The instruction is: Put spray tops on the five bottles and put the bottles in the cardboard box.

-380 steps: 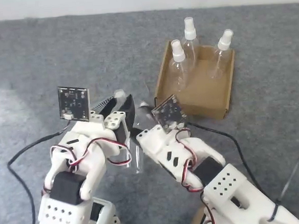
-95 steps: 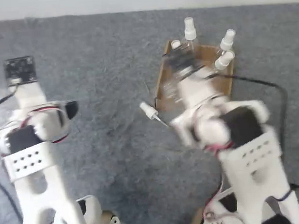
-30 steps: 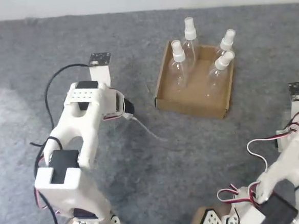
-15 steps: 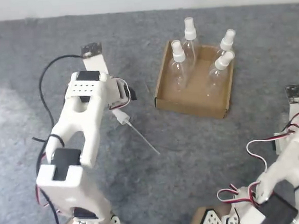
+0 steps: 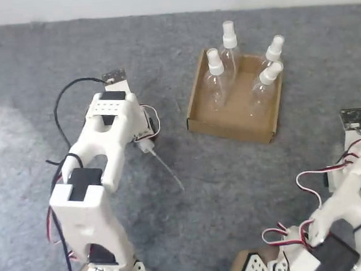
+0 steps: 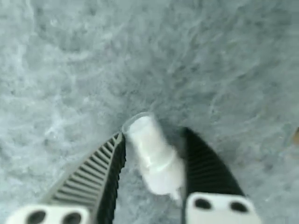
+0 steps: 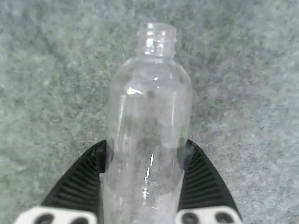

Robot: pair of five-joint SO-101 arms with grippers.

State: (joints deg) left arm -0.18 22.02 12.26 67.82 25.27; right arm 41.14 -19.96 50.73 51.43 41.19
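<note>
The last spray top [image 6: 152, 154] lies between the closing jaws of my left tool [image 6: 153, 136], at about 9 o'clock on the bench [image 5: 246, 187]. Its thin dip tube [image 5: 169, 171] trails toward the middle. The clear bottle [image 7: 147, 116] it belongs on is pinched round the body by my right tool [image 7: 145, 147], with its neck open and pointing away from the wrist. That arm sits at 4 o'clock, well apart from the left one. The cardboard box [image 5: 229, 127] at 1 o'clock holds four capped bottles [image 5: 216, 77].

My main worry is the tube. It is long and looks flexible, so if I bring the two arms together off-axis, the tip will likely miss the narrow neck and bend against the rim. The top is round and smooth, and I expect it could pivot in the jaws once I press. The bottle wall looks slick too, so pushing the cap on may slide it through the grip. After that, the box is crowded, and lowering a fifth bottle carelessly could knock its neighbours over.
</note>
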